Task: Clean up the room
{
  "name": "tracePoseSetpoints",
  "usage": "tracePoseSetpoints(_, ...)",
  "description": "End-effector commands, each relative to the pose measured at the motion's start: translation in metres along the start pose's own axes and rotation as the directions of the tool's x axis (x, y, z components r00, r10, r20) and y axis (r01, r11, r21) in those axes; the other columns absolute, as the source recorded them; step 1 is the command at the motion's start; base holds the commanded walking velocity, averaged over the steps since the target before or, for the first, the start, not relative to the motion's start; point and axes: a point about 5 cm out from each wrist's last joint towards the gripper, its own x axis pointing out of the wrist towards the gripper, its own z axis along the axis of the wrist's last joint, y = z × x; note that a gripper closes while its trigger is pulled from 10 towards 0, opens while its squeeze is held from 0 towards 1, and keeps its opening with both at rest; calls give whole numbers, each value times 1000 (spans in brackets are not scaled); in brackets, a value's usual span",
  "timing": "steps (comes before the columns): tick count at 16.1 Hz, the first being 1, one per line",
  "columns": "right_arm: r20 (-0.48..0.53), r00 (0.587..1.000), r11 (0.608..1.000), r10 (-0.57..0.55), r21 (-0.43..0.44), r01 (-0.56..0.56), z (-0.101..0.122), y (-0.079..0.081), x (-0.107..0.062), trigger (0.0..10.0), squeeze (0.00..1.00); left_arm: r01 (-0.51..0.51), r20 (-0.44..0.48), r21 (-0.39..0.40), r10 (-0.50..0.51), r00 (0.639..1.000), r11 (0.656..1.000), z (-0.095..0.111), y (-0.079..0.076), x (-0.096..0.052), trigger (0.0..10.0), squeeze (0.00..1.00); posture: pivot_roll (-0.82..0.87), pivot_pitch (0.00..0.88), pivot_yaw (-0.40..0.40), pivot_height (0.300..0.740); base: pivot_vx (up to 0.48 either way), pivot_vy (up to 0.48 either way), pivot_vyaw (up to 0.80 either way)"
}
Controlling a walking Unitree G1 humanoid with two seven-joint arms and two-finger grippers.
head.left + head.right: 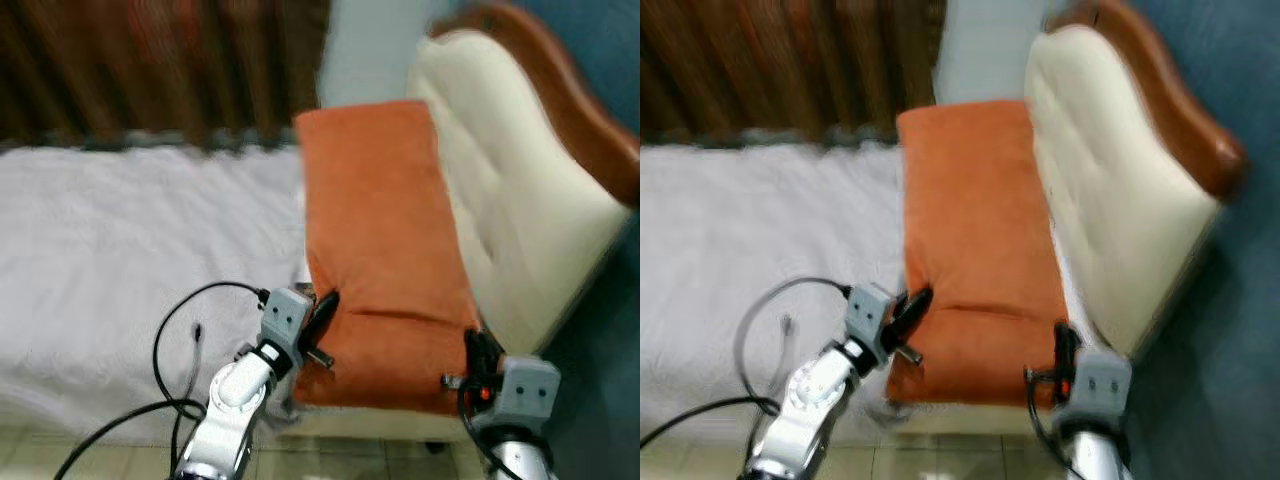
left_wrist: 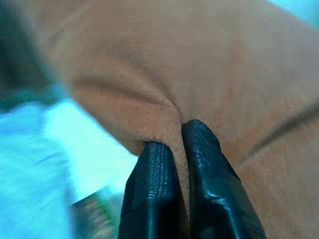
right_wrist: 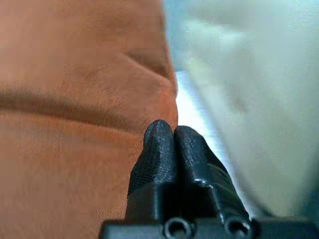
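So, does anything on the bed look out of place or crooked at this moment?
Yes: the orange pillow lies slanted beside the cream headboard, its near end past the edge of the white bed cover. The left gripper and right gripper each pinch a long side edge, and the fabric creases between them.

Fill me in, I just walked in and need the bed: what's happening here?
The robot is handling an orange pillow on the white bed. Its left gripper is pinched shut on the pillow's left edge, and its right gripper is shut on the right edge. The pillow lies beside the cream headboard.
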Motion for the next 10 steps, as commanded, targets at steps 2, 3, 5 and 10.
tracePoseSetpoints(2, 48, 989, 989, -139, -35, 140, 4, -36, 13, 0, 0, -285, -17, 42, 285, 958, 958, -4, 57, -19, 10000, 0, -73, 0, 25, 740, 0, 0, 0)
tracePoseSetpoints(3, 50, 990, 991, -132, -29, 133, 4, -35, 15, 0, 0, -274, -8, 54, 275, 961, 960, 0, 58, -17, 10000, 0, -72, 0, 26, 740, 0, 0, 0)
tracePoseSetpoints(5, 100, 991, 995, -88, -40, 93, 15, -29, 24, 0, 0, -222, -11, 52, 223, 975, 974, 5, 54, -12, 10000, 0, -79, 0, 30, 740, 234, 0, 0)
tracePoseSetpoints(10, 123, 992, 995, -39, -88, 50, 21, -25, 41, 0, 0, -225, -25, -15, 225, 974, 974, 0, 45, 0, 10000, 0, -111, 0, 29, 740, 480, 0, -480)
